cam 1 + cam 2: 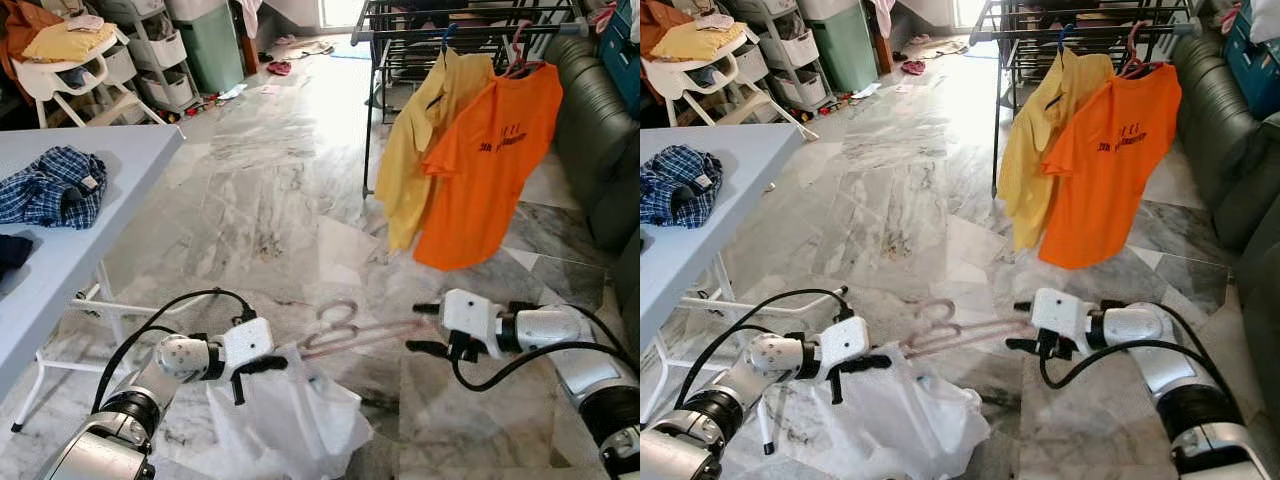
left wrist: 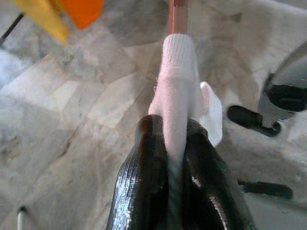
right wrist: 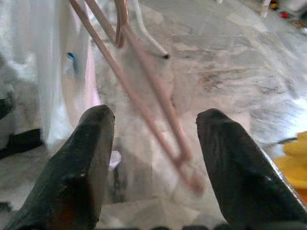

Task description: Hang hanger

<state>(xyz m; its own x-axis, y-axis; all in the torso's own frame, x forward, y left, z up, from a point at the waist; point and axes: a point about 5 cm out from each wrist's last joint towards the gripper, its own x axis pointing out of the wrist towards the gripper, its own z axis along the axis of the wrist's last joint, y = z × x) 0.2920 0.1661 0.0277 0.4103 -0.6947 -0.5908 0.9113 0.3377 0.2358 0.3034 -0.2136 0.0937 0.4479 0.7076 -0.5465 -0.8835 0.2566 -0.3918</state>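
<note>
From the head camera, one pink hanger carrying one white garment sits low over the marble floor, between the two arms. The left gripper pinches the white cloth at the hanger's left end. The right gripper is at the hanger's right tip, fingers spread. Beyond them, one drying rack holds two shirts side by side: a yellow shirt and an orange shirt. One blue table on the robot's left bears a plaid garment.

In the left wrist view, two black fingers are squeezed onto a fold of the white garment, with the hanger's pink rod emerging beyond the cloth.

In the right wrist view, two fingers stand wide apart, and the blurred corner of the pink hanger lies in the gap between them, touching neither.
</note>
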